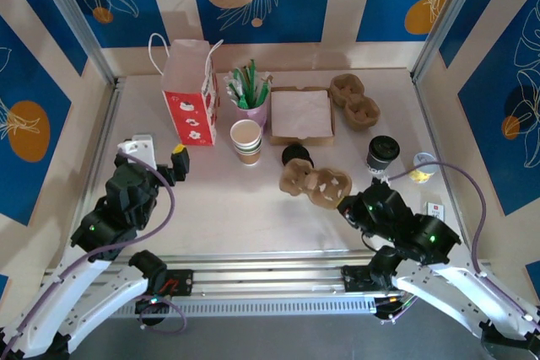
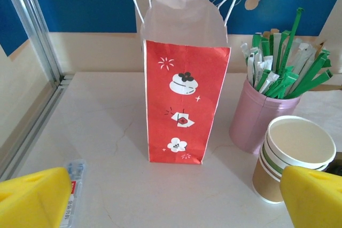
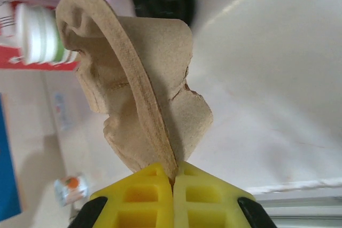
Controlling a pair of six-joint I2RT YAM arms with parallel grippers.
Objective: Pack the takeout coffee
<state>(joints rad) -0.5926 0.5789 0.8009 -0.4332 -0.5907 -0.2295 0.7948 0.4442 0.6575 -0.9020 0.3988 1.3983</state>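
Left gripper: we see it [image 2: 173,198] wide open and holding nothing, its yellow fingers [image 2: 32,198] at the two lower corners of the left wrist view, facing the paper bag.
Right gripper: we see it [image 3: 172,182] closed tight on the thin edge of a cardboard cup carrier [image 3: 139,94], with the pads pressed together on it.
Cup carrier: from above we find it at the middle of the table, right of centre, just below a loose black lid [image 1: 296,155]. We can tell it is lifted off the table.
Paper bag: the red bag [image 2: 184,105] stands upright with its mouth open, at the back left of the table.
Coffee cup: we place the lidded cup [image 1: 382,153] upright to the right of the carrier, apart from it.
Paper cups: a stack [image 2: 296,153] stands just right of the bag, in front of a pink cup [image 2: 256,124] full of green stirrers [image 2: 283,62].
Spare carriers: we see more [image 1: 354,100] lying at the back right, beside a flat box of napkins [image 1: 301,115].
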